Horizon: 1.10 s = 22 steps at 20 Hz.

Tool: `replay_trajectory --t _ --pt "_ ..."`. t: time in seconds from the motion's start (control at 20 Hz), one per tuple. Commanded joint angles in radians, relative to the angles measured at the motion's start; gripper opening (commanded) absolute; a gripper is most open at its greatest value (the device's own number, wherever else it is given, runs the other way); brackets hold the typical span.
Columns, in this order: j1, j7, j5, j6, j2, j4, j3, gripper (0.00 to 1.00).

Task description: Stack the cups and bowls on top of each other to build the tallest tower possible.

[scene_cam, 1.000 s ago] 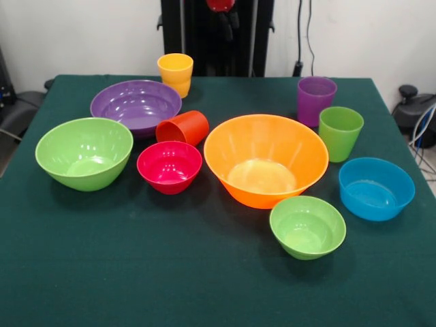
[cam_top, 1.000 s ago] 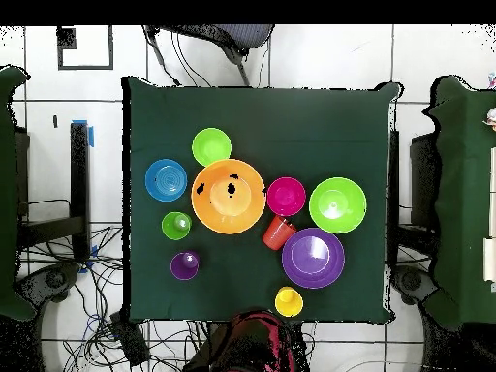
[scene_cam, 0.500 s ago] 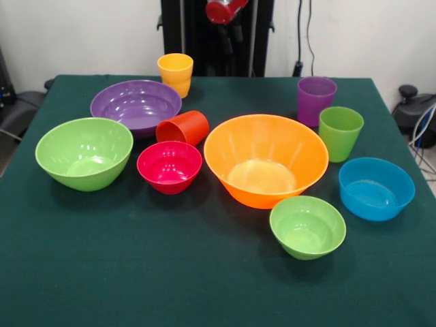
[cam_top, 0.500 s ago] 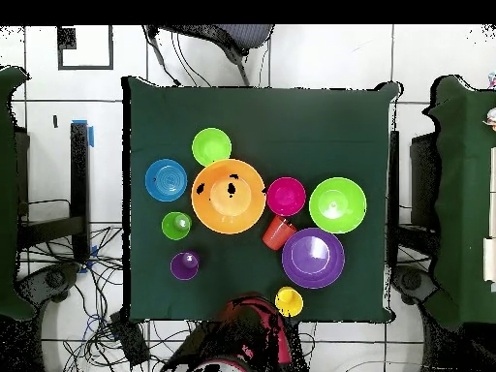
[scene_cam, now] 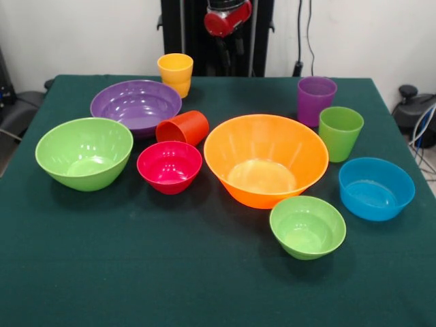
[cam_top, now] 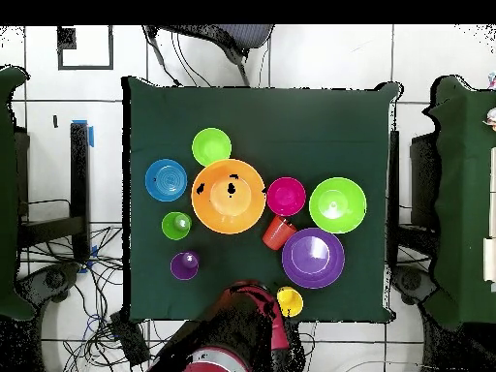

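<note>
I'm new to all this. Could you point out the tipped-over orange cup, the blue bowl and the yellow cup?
tipped-over orange cup (scene_cam: 185, 127), front view, on its side wall.
blue bowl (scene_cam: 373, 193), front view, on its inner floor.
yellow cup (scene_cam: 176, 73), front view, on its outer wall.

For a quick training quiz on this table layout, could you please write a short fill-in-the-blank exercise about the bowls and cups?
1. The cup lying on its side is ____ in colour.
2. In the front view, the biggest bowl, the orange bowl, stands between the magenta-red bowl and the ____ bowl.
3. The number of bowls already stacked is ____.

Missing words: red-orange; blue; zero
</note>
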Motion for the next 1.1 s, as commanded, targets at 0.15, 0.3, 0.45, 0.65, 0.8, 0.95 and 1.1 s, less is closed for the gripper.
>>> replay_trajectory --t 0.15,0.3,0.45,0.65,0.8,0.95,1.1 --pt "-0.061 -0.012 0.125 0.105 0.027 -0.101 0.077 1.0" --pt "-0.051 0.039 0.116 0.08 0.006 -0.105 0.078 1.0" --pt "-0.042 0.079 0.096 0.06 -0.018 -0.101 0.069 1.0" --pt "-0.048 0.062 0.133 0.06 -0.045 -0.09 0.075 1.0" --pt "-0.057 0.032 0.186 0.061 -0.058 -0.093 0.091 1.0" --pt "-0.066 -0.01 0.247 0.053 -0.064 -0.099 0.098 1.0" --pt "-0.053 0.009 0.25 0.064 -0.065 -0.105 0.101 1.0"
